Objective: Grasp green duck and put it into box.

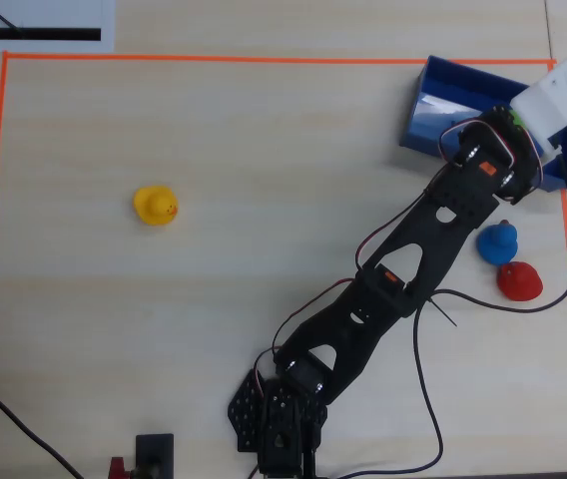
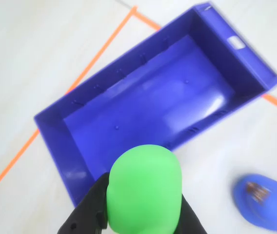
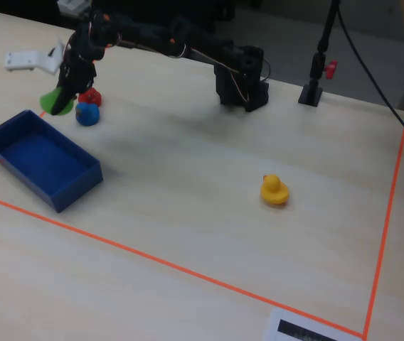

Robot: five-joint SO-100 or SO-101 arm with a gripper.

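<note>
The green duck (image 2: 144, 189) is pinched between the jaws of the gripper (image 2: 141, 214), held in the air over the near edge of the blue box (image 2: 143, 105), not yet inside. It looks light, soft and squashy, so I'd judge a gentle squeeze across its round body enough; the smooth rubber might slip. A blue duck (image 2: 264, 202) sits on the tabletop (image 2: 41, 48) just beside.

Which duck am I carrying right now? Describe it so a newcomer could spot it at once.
Find the blue box at the left of the fixed view, inside the orange tape. Just above its far edge the gripper holds the green duck off the table between its fingers. The blue duck and red duck sit on the table; this lime-green one hangs in the air.
</note>
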